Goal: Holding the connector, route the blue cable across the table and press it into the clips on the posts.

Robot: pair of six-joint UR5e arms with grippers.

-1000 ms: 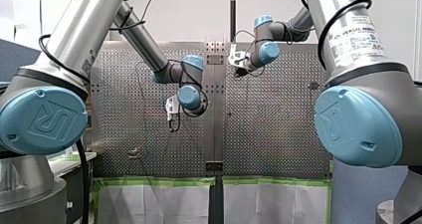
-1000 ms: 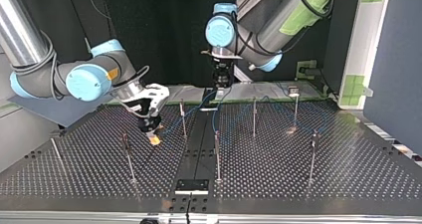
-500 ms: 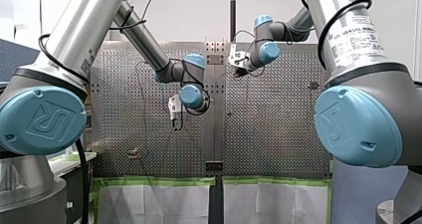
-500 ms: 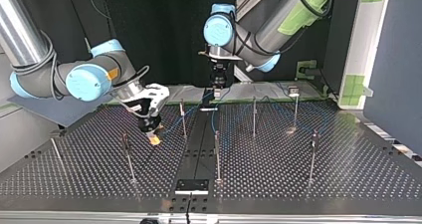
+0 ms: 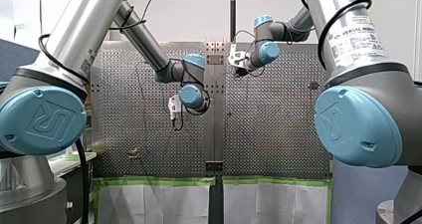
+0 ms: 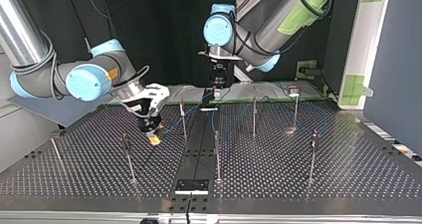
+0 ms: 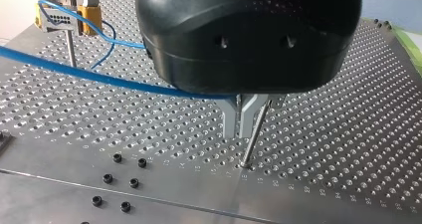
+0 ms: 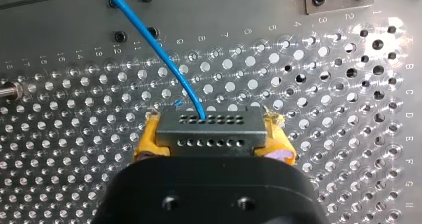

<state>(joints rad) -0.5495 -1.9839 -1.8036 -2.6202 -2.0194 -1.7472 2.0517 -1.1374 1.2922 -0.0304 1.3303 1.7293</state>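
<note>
Across the perforated table open room lies toward the top view's near edge and its right side, where only thin posts stand well apart; the far edge sits close behind my left tool, so I judge there is little room to retreat that way; its metal fingers are drawn together, with the blue cable running in at their root, seemingly pinched; one post stands just beside them, and a sideways move could knock it; my right tool is clamped by yellow pads on the connector, low over the table between two posts at the top view's left; the cable curves slack between the tools, so a hasty pull could snag it on a post or strain it at the connector.
</note>
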